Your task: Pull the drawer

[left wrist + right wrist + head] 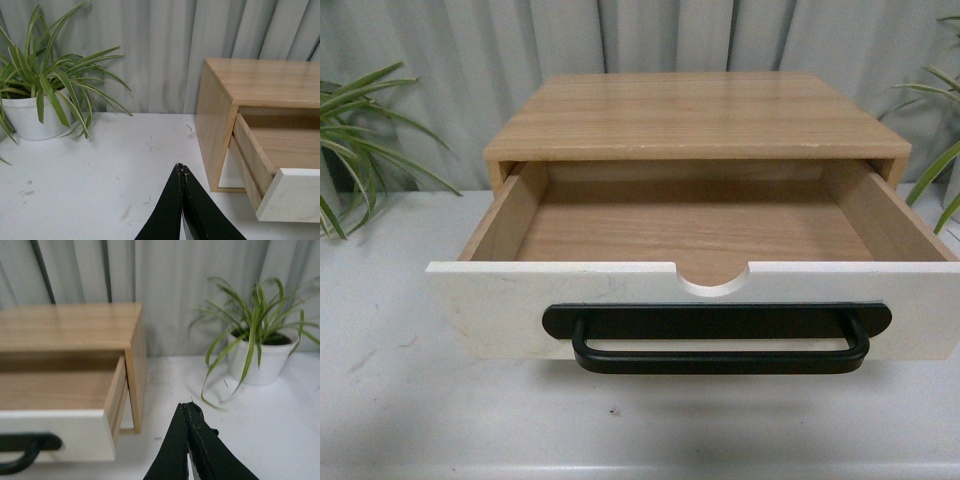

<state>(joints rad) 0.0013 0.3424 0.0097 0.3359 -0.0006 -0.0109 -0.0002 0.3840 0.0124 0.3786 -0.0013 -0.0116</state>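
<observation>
Open drawer (620, 300) juts between 2 flanking potted plants (30, 117), claws clear.

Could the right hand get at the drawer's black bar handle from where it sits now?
Probably yes. The right hand, shut, sits off to the side of the open drawer; nothing visible lies between it and the black bar handle, whose front is unobstructed.

Drawer (60, 432) pulled out of wooden cabinet (75, 327), right tool (188, 412) closed, apart from it; potted plant (257, 352) beside

drawer (500, 310) open, blocks center | tabletop (380, 330) free both sides | plants (355, 140) at far corners
</observation>
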